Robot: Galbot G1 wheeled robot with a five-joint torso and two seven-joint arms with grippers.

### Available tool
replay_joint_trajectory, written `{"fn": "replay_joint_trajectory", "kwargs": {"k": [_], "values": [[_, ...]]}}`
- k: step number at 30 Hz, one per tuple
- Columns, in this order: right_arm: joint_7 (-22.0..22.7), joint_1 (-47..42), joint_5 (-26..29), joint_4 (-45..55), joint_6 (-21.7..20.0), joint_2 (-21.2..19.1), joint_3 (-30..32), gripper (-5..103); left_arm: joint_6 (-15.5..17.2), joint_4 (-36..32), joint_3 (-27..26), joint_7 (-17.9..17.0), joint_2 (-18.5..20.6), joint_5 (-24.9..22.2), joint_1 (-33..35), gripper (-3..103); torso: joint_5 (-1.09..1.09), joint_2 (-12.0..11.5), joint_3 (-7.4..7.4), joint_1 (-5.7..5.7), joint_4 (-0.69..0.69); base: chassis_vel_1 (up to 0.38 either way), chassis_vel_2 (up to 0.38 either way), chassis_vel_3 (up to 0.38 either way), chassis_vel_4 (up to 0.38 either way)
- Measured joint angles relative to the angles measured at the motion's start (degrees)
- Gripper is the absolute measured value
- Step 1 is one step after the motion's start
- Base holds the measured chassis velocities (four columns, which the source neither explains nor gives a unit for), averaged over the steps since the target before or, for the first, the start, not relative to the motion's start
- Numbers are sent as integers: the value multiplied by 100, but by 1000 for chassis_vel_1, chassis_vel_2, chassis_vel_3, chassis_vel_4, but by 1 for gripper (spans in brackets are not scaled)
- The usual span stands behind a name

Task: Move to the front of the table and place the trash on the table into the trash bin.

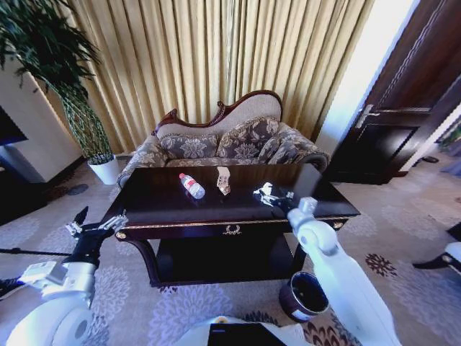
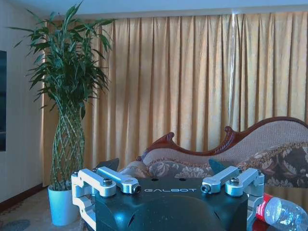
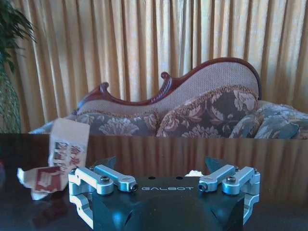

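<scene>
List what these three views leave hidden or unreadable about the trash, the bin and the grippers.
- white scraps: head view, too small to count; right gripper covers some.
- bottle: left wrist view, cut off by the frame edge.
- trash bin: head view, the right arm hides part; contents indistinct.
- tan wrapper: right wrist view, print unreadable.
- left gripper: open beside the table.

A formal sitting room, furnished like a hotel lounge or a grand home.

A carved-wood sofa [image 1: 229, 137] with floral cushions stands at 12 o'clock before floor-length gold curtains [image 1: 216, 50]; a dark glossy table [image 1: 166, 205] with gold trim sits on patterned carpet [image 1: 173, 310]; a tall potted bamboo plant [image 1: 79, 108] stands at 10 o'clock and a dark panelled door [image 1: 403, 108] at 2 o'clock.
</scene>
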Motion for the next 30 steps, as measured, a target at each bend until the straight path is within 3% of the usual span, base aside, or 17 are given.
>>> {"fn": "replay_joint_trajectory", "kwargs": {"k": [11,27,30], "values": [[326,405,-26,-388,-737,44,-291,100,-9,0,-29,0,-42,15,21,100,0,0,0,0,-2,0,0,0,0],[333,507,-334,-803,-766,91,-362,103,-23,0,-30,4,-66,20,-4,100,0,0,-1,0,-1,0,0,0,0],[332,508,-397,-821,-735,80,-359,88,-25,0,-24,5,-68,19,-17,100,0,0,-1,0,-2,0,0,0,0]]}}
